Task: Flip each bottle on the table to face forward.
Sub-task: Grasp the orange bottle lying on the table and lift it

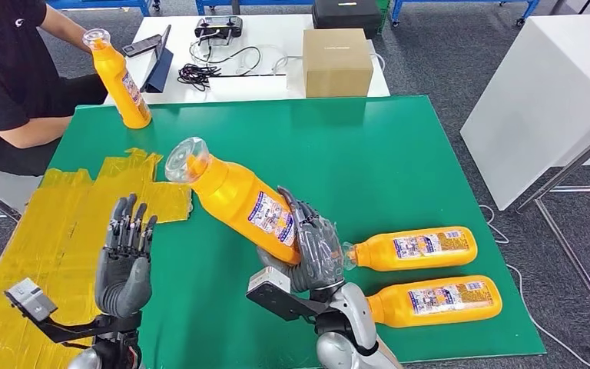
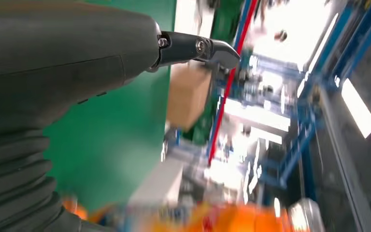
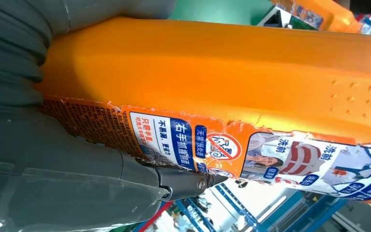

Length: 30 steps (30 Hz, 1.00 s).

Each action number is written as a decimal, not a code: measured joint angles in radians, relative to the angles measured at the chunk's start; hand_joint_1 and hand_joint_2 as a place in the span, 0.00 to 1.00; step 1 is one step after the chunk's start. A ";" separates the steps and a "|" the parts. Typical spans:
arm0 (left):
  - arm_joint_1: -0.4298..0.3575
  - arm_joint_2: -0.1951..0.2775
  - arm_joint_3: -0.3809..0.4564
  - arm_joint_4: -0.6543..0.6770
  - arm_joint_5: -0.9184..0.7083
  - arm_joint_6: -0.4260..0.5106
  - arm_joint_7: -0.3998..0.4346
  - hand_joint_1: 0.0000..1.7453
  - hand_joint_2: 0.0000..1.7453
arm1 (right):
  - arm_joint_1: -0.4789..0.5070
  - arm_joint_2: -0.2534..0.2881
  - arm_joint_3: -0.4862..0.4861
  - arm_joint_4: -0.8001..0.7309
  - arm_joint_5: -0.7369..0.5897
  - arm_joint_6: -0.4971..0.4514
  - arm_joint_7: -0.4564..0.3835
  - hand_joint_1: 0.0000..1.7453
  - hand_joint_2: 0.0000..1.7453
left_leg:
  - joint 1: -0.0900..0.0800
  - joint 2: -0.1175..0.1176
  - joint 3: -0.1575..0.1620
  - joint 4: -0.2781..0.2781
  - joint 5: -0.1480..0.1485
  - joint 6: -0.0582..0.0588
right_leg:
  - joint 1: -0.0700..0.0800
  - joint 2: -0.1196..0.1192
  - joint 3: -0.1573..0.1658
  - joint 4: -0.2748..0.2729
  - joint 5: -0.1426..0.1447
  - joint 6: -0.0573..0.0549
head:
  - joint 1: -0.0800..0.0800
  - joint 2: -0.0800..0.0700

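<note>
— Orange plastic against your right hand [image 1: 316,250], is it?
— Yes, my fingers wrap the lower body of a tilted bottle [image 1: 238,198], cap up and leaning left above the green mat [image 1: 369,154].
— And your left hand [image 1: 125,257]?
— Fingers straight and apart, holding nothing, over the yellow tape [image 1: 61,231].
— What's nearby?
— Two bottles [image 1: 415,248] [image 1: 435,300] lie flat just right of my wrist; another [image 1: 122,78] stands far left beside a seated person [image 1: 8,77], with a cardboard box [image 1: 337,61] behind.
</note>
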 joint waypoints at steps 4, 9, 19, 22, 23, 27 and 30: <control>0.003 0.000 -0.053 -0.004 0.066 -0.075 0.029 0.00 1.00 | -0.019 0.004 0.009 0.013 0.003 0.024 0.000 1.00 1.00 | 0.000 0.000 0.000 0.000 0.000 0.000 | 0.000 0.000 0.000 0.001 0.000 0.000 | 0.000 0.000; 0.003 0.001 -0.094 -0.004 0.093 -0.108 0.044 0.00 1.00 | -0.042 0.015 0.023 0.042 0.009 0.048 0.008 1.00 1.00 | 0.000 0.000 0.000 0.000 0.000 0.000 | 0.000 0.000 0.000 0.001 0.000 0.000 | 0.000 0.000; -0.014 0.001 -0.109 -0.001 0.107 -0.103 0.055 0.00 1.00 | -0.081 0.036 0.083 0.098 0.053 0.075 0.032 1.00 1.00 | 0.000 0.000 0.000 0.000 0.000 0.000 | 0.000 0.000 0.000 0.001 0.000 0.000 | 0.000 0.000; -0.018 0.001 -0.107 0.001 0.111 -0.093 0.055 0.00 1.00 | -0.088 0.041 0.099 0.112 0.064 0.083 0.037 1.00 1.00 | 0.000 0.000 0.000 0.000 0.000 0.000 | 0.000 0.000 0.000 0.001 0.000 0.000 | 0.000 0.000; -0.021 0.001 -0.106 0.003 0.114 -0.088 0.055 0.00 1.00 | -0.091 0.043 0.106 0.117 0.074 0.090 0.042 1.00 1.00 | 0.000 0.000 0.000 0.000 0.000 0.000 | 0.000 0.000 0.000 0.001 0.000 0.000 | 0.000 0.000; -0.035 0.002 -0.092 0.009 0.132 -0.067 0.061 0.00 1.00 | -0.100 0.064 0.152 0.143 0.122 0.123 0.061 1.00 1.00 | 0.000 0.000 0.000 0.000 0.000 0.000 | 0.000 0.000 0.000 0.001 0.000 0.000 | 0.000 0.000; -0.041 0.002 -0.075 0.012 0.144 -0.058 0.064 0.00 1.00 | -0.108 0.079 0.195 0.169 0.134 0.138 0.065 1.00 1.00 | 0.001 0.000 0.000 0.000 0.000 0.000 | 0.000 0.000 0.000 0.001 0.000 0.000 | 0.000 0.000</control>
